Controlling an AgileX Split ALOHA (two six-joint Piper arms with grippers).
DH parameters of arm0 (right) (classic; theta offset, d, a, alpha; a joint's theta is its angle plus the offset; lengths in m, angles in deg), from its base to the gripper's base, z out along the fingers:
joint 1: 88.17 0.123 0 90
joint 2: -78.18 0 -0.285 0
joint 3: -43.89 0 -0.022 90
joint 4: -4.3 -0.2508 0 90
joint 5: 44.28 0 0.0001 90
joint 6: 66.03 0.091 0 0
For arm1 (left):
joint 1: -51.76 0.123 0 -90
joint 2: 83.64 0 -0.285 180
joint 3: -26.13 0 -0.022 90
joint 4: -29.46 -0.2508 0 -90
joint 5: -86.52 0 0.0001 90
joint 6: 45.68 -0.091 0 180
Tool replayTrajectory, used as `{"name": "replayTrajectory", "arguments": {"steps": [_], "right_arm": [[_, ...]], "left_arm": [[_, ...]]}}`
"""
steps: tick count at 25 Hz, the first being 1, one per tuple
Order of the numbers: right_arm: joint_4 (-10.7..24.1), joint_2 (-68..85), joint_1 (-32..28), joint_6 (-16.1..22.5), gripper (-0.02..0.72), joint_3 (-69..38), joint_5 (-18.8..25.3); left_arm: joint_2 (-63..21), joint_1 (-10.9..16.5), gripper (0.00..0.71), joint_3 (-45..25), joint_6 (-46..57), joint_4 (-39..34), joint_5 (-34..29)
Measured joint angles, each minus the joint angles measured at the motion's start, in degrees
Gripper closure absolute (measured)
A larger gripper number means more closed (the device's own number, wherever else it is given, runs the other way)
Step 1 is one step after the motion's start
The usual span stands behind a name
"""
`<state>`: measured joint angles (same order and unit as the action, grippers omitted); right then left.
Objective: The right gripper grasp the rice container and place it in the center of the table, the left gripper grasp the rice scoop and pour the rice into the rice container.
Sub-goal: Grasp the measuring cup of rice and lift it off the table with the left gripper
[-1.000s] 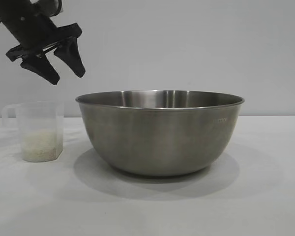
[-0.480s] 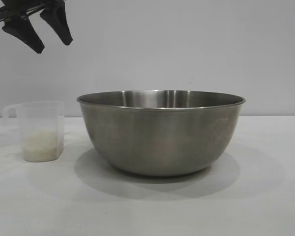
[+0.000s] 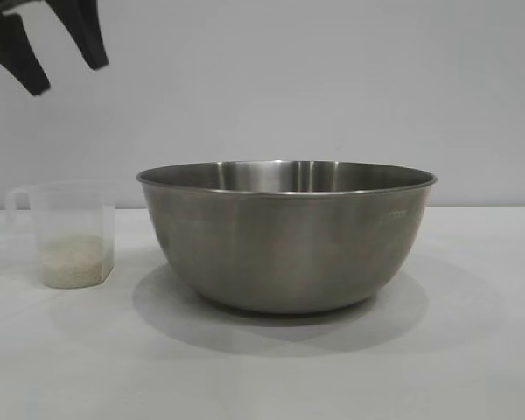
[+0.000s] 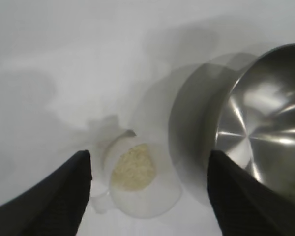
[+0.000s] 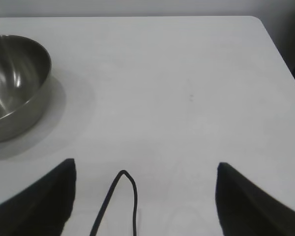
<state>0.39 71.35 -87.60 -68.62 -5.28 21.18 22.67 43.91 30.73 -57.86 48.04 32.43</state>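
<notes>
The steel rice container [image 3: 287, 234] stands on the white table [image 3: 262, 367] in the middle of the exterior view. The translucent rice scoop [image 3: 70, 232] stands to its left, with rice [image 3: 74, 261] in its bottom. My left gripper [image 3: 66, 74] is open and empty, high at the top left, above the scoop. In the left wrist view the gripper [image 4: 150, 157] looks down on the scoop [image 4: 140, 177], its rice [image 4: 133, 167] and the container [image 4: 255, 128]. My right gripper [image 5: 145, 164] is open and empty over bare table, well away from the container [image 5: 14, 83].
A thin black cable loop [image 5: 119, 201] hangs between the right fingers. The table's far right edge and rounded corner [image 5: 265, 29] show in the right wrist view. A plain grey wall stands behind the table.
My left gripper has risen up and to the left, away from the scoop, and is now partly out of the exterior view. The scoop and container have not moved.
</notes>
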Motion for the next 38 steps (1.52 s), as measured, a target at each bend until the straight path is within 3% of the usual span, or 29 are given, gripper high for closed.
{"name": "replayTrajectory", "arguments": {"steps": [5, 10, 22, 30, 32, 38], "right_arm": [[0.00, 0.00, 0.00, 0.00, 0.176, 0.00, 0.00], [0.00, 0.00, 0.00, 0.00, 0.176, 0.00, 0.00], [0.00, 0.00, 0.00, 0.00, 0.176, 0.00, 0.00], [0.00, 0.00, 0.00, 0.00, 0.176, 0.00, 0.00], [0.00, 0.00, 0.00, 0.00, 0.176, 0.00, 0.00], [-0.04, 0.00, 0.00, 0.00, 0.176, 0.00, 0.00]], "left_arm": [[-6.05, 0.00, 0.268, -2.19, 4.25, -9.55, 1.49], [-12.07, 0.00, 0.268, -11.18, 5.36, -10.77, 10.06], [-31.19, 0.00, 0.268, -43.24, 7.47, -10.67, 48.36], [-35.26, -0.14, 0.268, -58.47, 10.25, -9.00, 66.67], [-35.26, -0.72, 0.268, -62.42, 11.37, -9.00, 72.11], [-35.26, -6.27, 0.268, -73.54, 12.31, -9.10, 93.54]]}}
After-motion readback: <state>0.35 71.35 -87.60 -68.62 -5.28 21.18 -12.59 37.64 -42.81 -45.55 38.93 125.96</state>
